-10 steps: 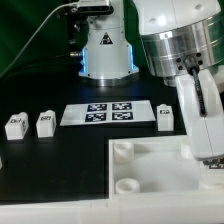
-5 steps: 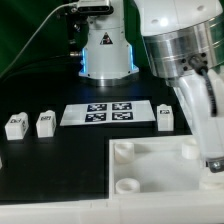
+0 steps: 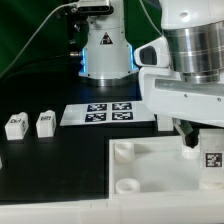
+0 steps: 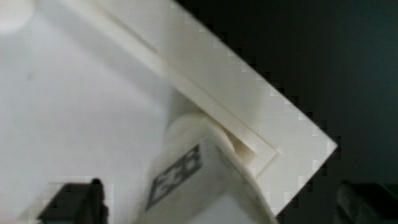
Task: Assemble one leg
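Note:
A leg (image 3: 212, 160), a white stubby post with a tag, stands at the near right corner of the large white panel (image 3: 150, 165). It also shows in the wrist view (image 4: 192, 178), right at the panel's corner (image 4: 285, 140). My gripper (image 3: 206, 148) hangs over it, open, with a dark finger (image 3: 190, 140) beside the leg and a gap between them. In the wrist view my gripper (image 4: 217, 205) has its fingers (image 4: 71, 203) wide on both sides of the leg, apart from it. Two more legs (image 3: 14, 125) (image 3: 44, 123) stand at the exterior view's left.
The marker board (image 3: 105, 112) lies behind the panel, in front of my arm's base with a blue light (image 3: 105, 55). The panel has round corner sockets (image 3: 122, 150) (image 3: 128, 186). My arm's broad white hand (image 3: 185, 95) hides what is behind it.
My hand has turned about its upright axis and now faces the exterior camera broadside. It now hides the leg that stood right of the marker board. The leg's tag at the panel corner now shows.

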`<state>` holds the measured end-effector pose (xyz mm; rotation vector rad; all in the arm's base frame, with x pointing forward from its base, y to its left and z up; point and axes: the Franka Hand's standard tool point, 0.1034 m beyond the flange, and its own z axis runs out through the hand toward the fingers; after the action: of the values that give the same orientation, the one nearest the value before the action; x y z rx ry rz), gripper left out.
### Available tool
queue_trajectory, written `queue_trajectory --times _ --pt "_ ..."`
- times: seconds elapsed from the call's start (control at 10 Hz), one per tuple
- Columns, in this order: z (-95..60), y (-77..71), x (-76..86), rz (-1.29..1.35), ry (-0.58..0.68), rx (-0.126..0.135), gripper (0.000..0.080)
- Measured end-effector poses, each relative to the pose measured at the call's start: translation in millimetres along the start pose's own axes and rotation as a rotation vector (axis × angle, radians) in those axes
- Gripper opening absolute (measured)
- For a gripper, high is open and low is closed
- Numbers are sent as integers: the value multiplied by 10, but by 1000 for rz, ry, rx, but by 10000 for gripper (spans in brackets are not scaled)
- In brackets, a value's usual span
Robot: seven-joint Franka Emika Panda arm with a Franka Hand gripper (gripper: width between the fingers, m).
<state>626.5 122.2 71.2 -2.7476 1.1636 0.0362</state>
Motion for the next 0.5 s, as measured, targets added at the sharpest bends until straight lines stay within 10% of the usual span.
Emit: queue_trajectory --times 0.2,0.4,0.5 --pt "6 56 40 -343 26 -56 649" --pt "-5 44 54 -474 26 -54 649" --pt "-2 45 51 -430 27 -54 512"
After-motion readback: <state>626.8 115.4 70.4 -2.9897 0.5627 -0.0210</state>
